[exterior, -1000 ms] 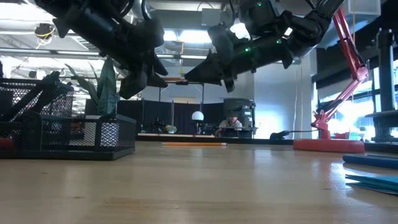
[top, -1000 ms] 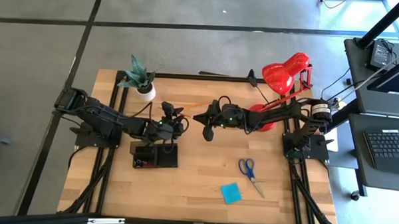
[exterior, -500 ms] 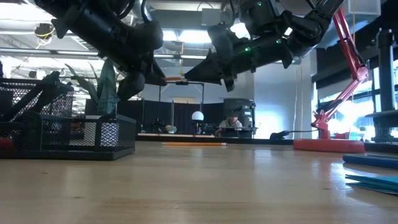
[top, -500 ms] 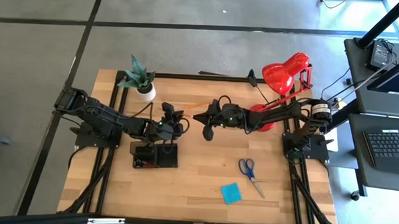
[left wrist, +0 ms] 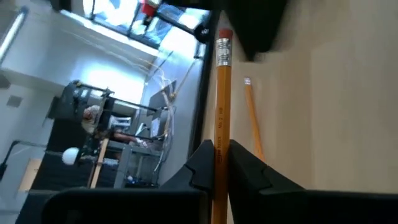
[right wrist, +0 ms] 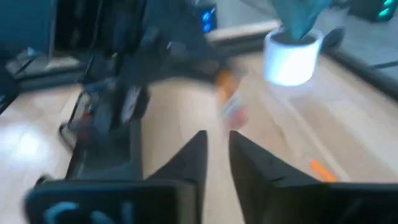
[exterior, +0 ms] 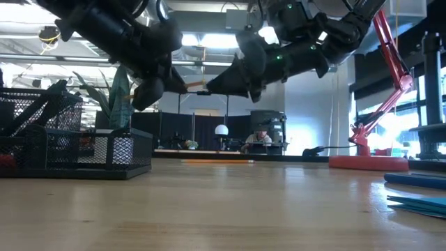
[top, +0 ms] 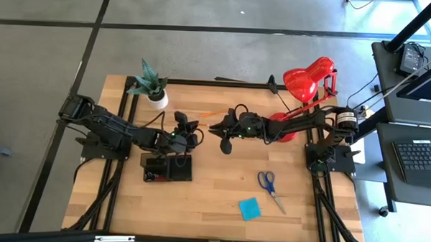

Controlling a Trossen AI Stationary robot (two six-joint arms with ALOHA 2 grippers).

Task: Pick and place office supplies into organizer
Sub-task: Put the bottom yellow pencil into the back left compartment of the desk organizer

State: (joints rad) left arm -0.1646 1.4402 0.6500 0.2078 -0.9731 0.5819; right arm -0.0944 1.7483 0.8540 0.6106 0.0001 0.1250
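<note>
We have a pencil pinched between the fingers of our left gripper, held in the air over the middle of the table, behind and to the right of the organizer. It is light, thin and stiff, with smooth painted sides, so it can slide or swing round if gripped near one end; a hold nearer mid-shaft should serve better, and we judge that firm pressure will not harm it. In the left wrist view the shaft runs straight out past the fingers, eraser end away from us.

Our right gripper hovers just beside, pointing at the left one; its fingers stand slightly apart with nothing between them, so it appears to have let go.

Both arms reach in from their own sides and meet near the table's centre, well above the wood. A second pencil lies flat on the table behind them. The scissors and the blue note pad wait nearer the front edge.
</note>
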